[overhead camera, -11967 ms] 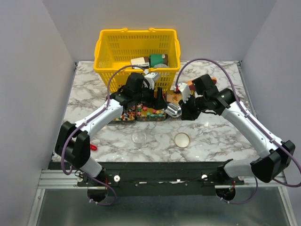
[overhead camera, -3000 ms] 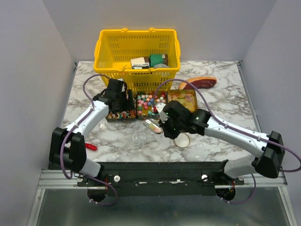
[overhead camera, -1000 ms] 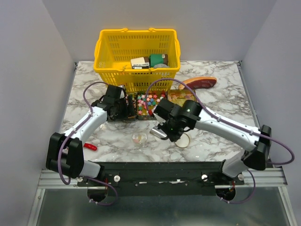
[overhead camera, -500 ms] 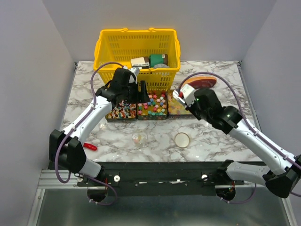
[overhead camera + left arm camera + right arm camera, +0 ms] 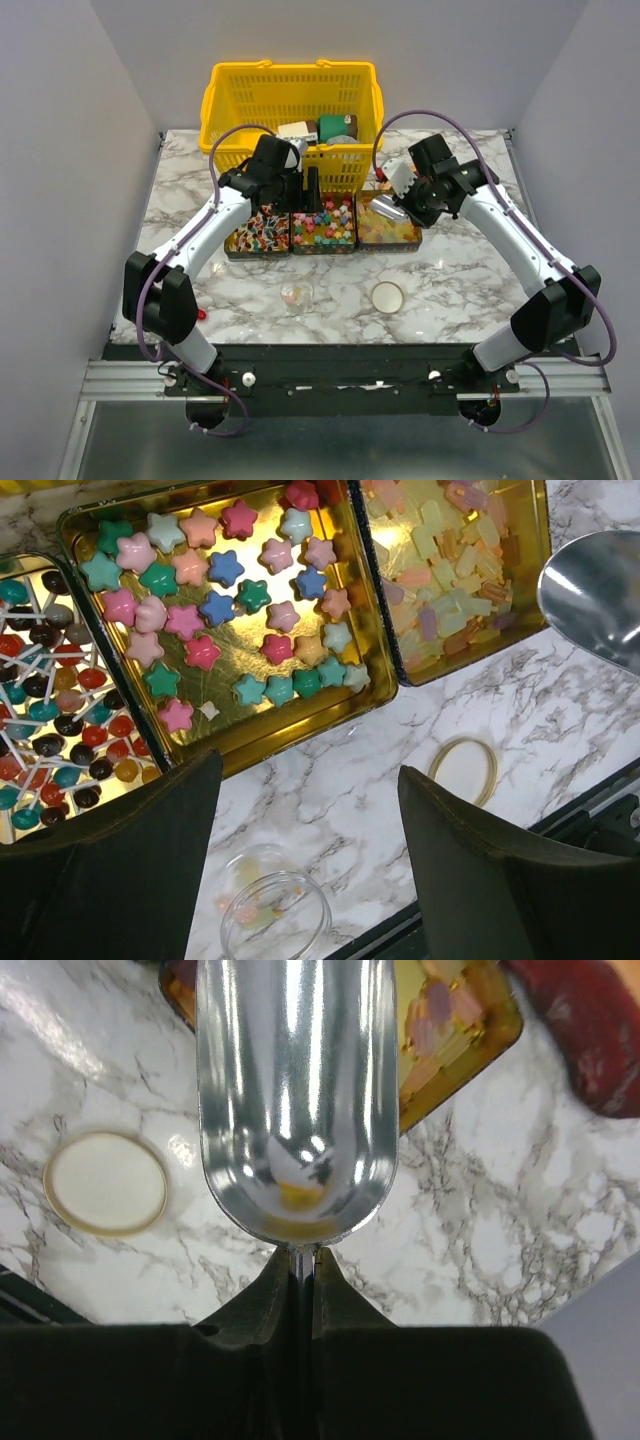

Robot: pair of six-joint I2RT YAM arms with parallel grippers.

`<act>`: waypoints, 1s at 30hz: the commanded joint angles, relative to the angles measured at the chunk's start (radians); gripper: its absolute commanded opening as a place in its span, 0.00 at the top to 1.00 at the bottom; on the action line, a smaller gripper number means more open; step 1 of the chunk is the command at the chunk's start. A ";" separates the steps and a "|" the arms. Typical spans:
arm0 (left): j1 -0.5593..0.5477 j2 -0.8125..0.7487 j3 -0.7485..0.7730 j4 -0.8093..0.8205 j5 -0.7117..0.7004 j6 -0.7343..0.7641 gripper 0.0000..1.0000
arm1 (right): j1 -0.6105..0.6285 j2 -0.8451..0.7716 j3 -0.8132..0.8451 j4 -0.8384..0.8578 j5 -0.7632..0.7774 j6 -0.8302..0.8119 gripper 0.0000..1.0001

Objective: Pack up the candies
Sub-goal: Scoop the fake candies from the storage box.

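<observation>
The right gripper (image 5: 303, 1265) clamps the handle of an empty-looking scoop (image 5: 297, 1100), poised over the near edge of the tray (image 5: 455, 652) of gummies (image 5: 440, 550). The left gripper (image 5: 310, 770) hangs with jaws spread above the star candies (image 5: 230, 610). A good load likely needs the lip tipped into the gummies, a shallow push, then levelling before heading to the cup (image 5: 275, 920).

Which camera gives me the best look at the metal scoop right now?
Right wrist: the scoop fills the frame, its whole bowl facing the camera, handle clamped in the right tool. Left wrist catches only part of the bowl at its right edge. Top external shows it small, near the yellow-candy tray.
</observation>
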 commanded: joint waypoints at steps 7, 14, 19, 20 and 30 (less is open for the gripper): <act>-0.030 -0.015 0.004 0.133 0.121 0.046 0.07 | -0.006 -0.051 -0.059 -0.046 -0.105 -0.018 0.99; -0.082 0.053 0.066 0.162 0.241 0.076 0.06 | 0.026 -0.137 -0.150 0.062 -0.215 0.013 0.99; -0.117 0.083 0.083 0.212 0.310 0.072 0.10 | 0.040 -0.158 -0.152 0.092 -0.249 0.016 0.99; -0.122 0.087 0.083 0.213 0.321 0.075 0.13 | 0.038 -0.161 -0.150 0.098 -0.253 0.020 0.99; -0.156 0.140 0.077 0.173 0.303 0.107 0.39 | 0.040 -0.250 -0.153 0.177 -0.277 0.056 0.99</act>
